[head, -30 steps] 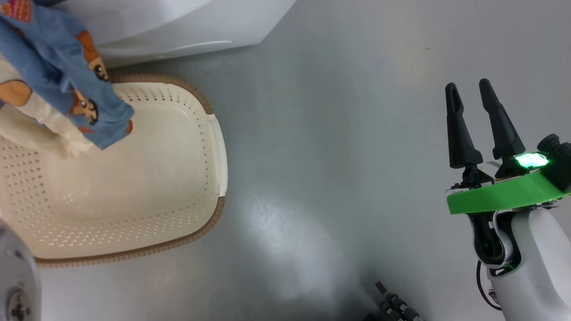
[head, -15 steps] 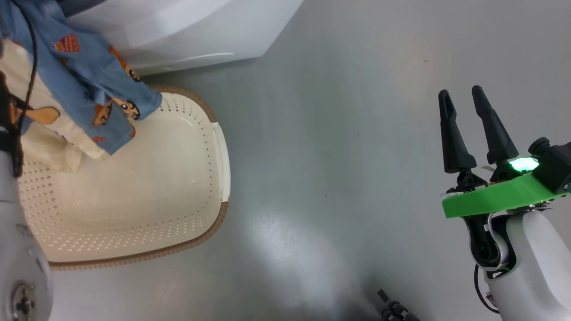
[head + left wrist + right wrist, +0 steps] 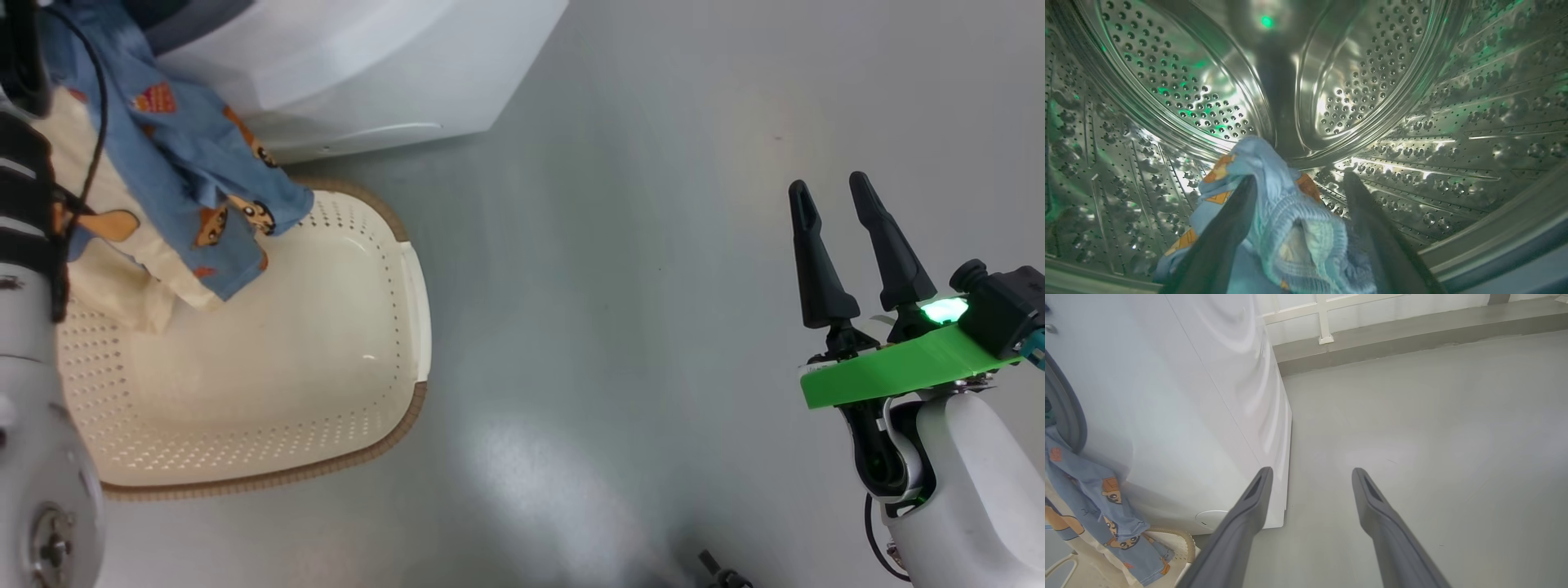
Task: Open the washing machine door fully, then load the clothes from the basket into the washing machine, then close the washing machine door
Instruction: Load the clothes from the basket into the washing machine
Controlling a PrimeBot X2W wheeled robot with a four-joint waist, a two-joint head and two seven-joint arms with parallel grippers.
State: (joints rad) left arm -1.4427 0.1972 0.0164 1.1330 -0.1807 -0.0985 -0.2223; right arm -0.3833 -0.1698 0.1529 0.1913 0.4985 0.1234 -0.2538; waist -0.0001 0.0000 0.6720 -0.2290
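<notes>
Where clothes [image 3: 181, 181] overhang basket [image 3: 413, 327], washing machine [image 3: 392, 73] behind

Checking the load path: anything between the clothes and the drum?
Nothing visible. The left gripper is inside the drum with the clothes between its spread jaws, bare steel ahead. Their other end hangs outside, over the basket.

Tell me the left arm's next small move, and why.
Probably back out of the drum for the rest of the clothes: the left gripper stands open inside it with cloth bunched between its fingers, while much of the fabric hangs outside over the basket.
</notes>
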